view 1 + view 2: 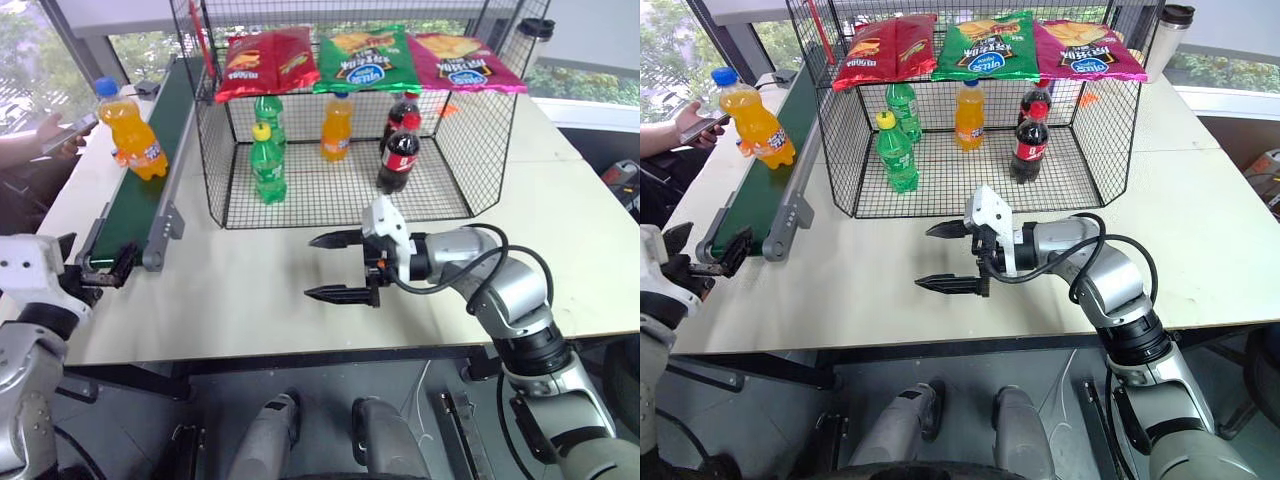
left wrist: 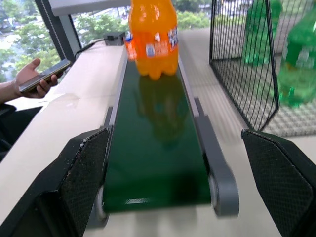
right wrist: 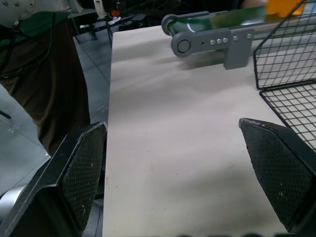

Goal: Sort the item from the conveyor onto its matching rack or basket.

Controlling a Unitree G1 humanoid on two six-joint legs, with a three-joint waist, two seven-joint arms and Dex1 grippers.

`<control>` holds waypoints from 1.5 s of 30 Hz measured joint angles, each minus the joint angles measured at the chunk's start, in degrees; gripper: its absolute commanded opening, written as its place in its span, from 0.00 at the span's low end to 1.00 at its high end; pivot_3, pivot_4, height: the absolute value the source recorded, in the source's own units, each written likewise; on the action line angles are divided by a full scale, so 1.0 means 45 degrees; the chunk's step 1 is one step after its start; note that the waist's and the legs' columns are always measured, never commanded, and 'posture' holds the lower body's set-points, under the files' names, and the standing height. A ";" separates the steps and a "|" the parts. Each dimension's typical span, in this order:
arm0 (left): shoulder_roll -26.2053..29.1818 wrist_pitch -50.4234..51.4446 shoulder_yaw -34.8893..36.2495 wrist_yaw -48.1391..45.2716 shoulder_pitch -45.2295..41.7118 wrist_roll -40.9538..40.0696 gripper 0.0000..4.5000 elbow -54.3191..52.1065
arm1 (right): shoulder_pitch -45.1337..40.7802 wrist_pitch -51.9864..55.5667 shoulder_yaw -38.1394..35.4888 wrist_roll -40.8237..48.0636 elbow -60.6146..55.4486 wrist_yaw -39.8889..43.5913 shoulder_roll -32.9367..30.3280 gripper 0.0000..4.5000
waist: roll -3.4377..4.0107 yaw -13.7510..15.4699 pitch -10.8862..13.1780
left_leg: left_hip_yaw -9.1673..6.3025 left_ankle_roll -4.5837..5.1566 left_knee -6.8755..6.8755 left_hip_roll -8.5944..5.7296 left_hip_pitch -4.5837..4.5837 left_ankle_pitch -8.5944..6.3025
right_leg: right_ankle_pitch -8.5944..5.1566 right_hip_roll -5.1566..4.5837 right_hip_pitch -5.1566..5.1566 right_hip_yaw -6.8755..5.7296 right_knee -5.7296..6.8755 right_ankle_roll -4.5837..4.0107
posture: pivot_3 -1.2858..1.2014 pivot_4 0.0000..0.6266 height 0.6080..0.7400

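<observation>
My left fingers [image 1: 110, 265] are spread wide with nothing between them, level at the near end of the conveyor [image 1: 150, 160], one black pad [image 2: 89, 170] on each side of the belt's end. My right fingers [image 1: 952, 256] are spread just as wide, holding nothing, pointing to my left over the bare bench [image 1: 250, 290] in front of the basket [image 1: 215, 180]. The orange soda [image 1: 130, 125] stands upright on the belt, well up the conveyor from my left fingers, its blue cap on. Inside the basket stand two green bottles [image 1: 268, 165], another orange bottle [image 1: 337, 127] and two colas [image 1: 400, 155], all upright on the wire floor. Three chip bags [image 1: 365, 58] lie on the sloped shelf above them. Beyond the conveyor a person's hand [image 1: 55, 135] holds a phone.
</observation>
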 measured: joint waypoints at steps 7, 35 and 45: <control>-0.0002 0.0325 -0.0062 0.0440 -0.0738 -0.0466 1.00 0.0965 | 0.0038 0.0098 -0.0014 0.0112 -0.0022 -0.0281 -0.0031 0.99 | 0.0000 0.0001 0.0000 | 0.0005 0.0000 -0.0002 0.0000 0.0001 0.0000 | 0.0018 0.0002 -0.0003 0.0000 0.0001 -0.0026 | 0.52 0.24 0.99; 0.0102 -0.1414 -0.1547 0.0403 -0.1248 0.0885 0.63 0.2477 | 0.0290 0.0243 -0.0023 0.0230 -0.0313 -0.0772 -0.0404 1.00 | -0.0001 0.0035 0.0000 | 0.0003 0.0000 -0.0003 -0.0001 -0.0001 0.0000 | 0.0011 -0.0001 -0.0001 0.0001 -0.0002 -0.0016 | 0.52 0.24 0.99; 0.0188 -0.1248 -0.1397 0.0406 -0.1898 0.0111 0.63 0.2786 | 0.0477 0.0188 -0.0027 0.0229 -0.0311 -0.0813 -0.0440 1.00 | -0.0005 0.0009 0.0002 | 0.0001 0.0000 -0.0004 -0.0001 -0.0005 0.0000 | 0.0014 0.0000 -0.0005 -0.0001 -0.0005 -0.0019 | 0.52 0.24 0.99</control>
